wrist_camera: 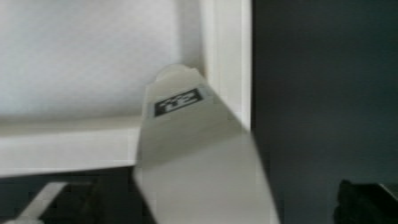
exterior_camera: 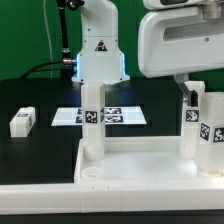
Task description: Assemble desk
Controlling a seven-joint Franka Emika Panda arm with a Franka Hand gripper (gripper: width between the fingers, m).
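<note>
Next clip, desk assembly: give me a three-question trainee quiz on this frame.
1. On the tabletop, is the near corner socket at the exterior view's left filled or empty?
2. True or false: the claw is shut on a leg.
3. The loose leg lies: A on the black table; B inside the tabletop; C on the marker board.
Key: 1 empty; 2 false, it stands open; 3 A.
</note>
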